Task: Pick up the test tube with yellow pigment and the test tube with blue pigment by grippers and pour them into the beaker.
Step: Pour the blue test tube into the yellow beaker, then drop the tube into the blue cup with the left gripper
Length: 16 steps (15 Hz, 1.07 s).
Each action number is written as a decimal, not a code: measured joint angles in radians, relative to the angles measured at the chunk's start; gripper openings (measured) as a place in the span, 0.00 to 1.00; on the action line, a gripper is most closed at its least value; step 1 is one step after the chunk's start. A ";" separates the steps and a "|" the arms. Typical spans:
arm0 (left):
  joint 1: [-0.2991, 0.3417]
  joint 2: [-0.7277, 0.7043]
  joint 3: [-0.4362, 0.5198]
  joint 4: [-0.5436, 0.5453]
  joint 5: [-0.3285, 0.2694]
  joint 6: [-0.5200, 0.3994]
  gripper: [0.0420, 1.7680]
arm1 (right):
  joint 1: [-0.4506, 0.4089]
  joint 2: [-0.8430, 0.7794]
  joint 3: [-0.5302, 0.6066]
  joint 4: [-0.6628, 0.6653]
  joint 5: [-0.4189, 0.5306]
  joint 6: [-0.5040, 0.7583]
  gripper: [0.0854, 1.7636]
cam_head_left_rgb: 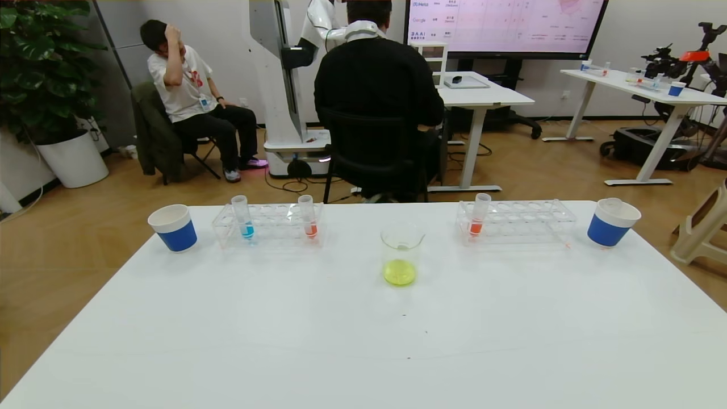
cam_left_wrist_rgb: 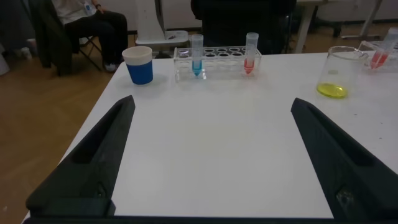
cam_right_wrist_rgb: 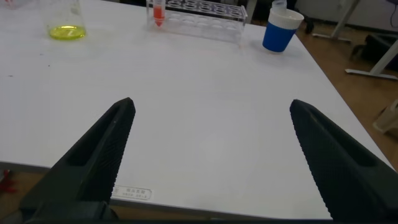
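Observation:
The test tube with blue pigment (cam_head_left_rgb: pixel 247 218) (cam_left_wrist_rgb: pixel 197 53) stands upright at the left end of the left clear rack (cam_head_left_rgb: pixel 272 230). The beaker (cam_head_left_rgb: pixel 402 250) (cam_left_wrist_rgb: pixel 339 71) (cam_right_wrist_rgb: pixel 62 18) stands mid-table with yellow liquid in its base. The test tube with yellow pigment is out of view. My left gripper (cam_left_wrist_rgb: pixel 212 102) hangs open over bare table near the front left, well short of the rack. My right gripper (cam_right_wrist_rgb: pixel 212 102) is open over the front right edge. Nothing sits between either pair of fingers. Neither gripper shows in the head view.
Orange-red tubes stand in the left rack (cam_head_left_rgb: pixel 308 218) and in the right rack (cam_head_left_rgb: pixel 478 216). Blue-and-white paper cups flank the racks at far left (cam_head_left_rgb: pixel 174 227) and far right (cam_head_left_rgb: pixel 610 222); something clear pokes above the right cup's rim. People and desks lie beyond the table.

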 joint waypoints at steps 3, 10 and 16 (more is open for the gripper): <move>-0.008 0.231 -0.153 -0.108 -0.006 0.000 0.99 | 0.000 0.000 0.000 0.000 0.000 0.000 0.98; -0.001 0.908 -0.291 -0.651 -0.007 0.003 0.99 | 0.000 0.000 0.000 0.000 0.000 0.000 0.98; -0.007 1.489 -0.312 -1.206 0.017 0.003 0.99 | 0.000 0.000 0.000 0.000 0.000 0.000 0.98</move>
